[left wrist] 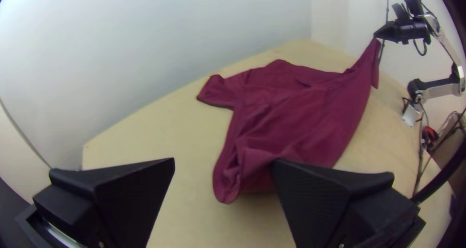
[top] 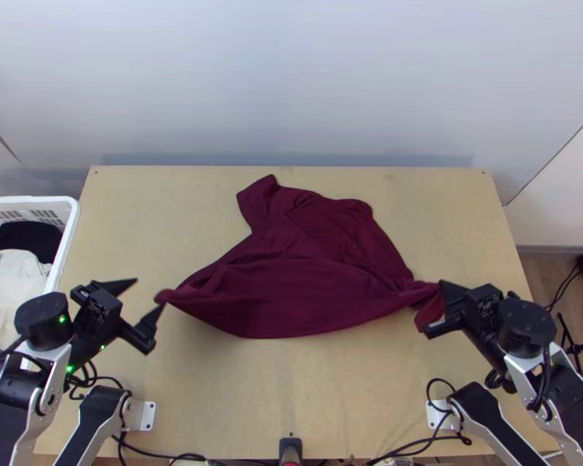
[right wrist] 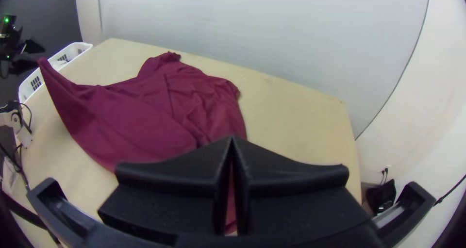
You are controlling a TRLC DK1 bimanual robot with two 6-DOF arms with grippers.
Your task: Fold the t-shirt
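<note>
Right tool (top: 442, 286) pinches t-shirt (top: 299, 272), apparently by hem.

T-shirt (top: 291, 295): plain deep maroon | table (top: 354, 388): pale tan | basket (top: 71, 229): white | cloths inside: one black (top: 27, 234), one off-white (top: 12, 283) | wall (top: 291, 78): pale grey | left arm's lights (top: 62, 318): green

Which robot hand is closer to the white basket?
Left. The left gripper is just beside the basket; the right gripper is across the table, pinching the shirt.
</note>
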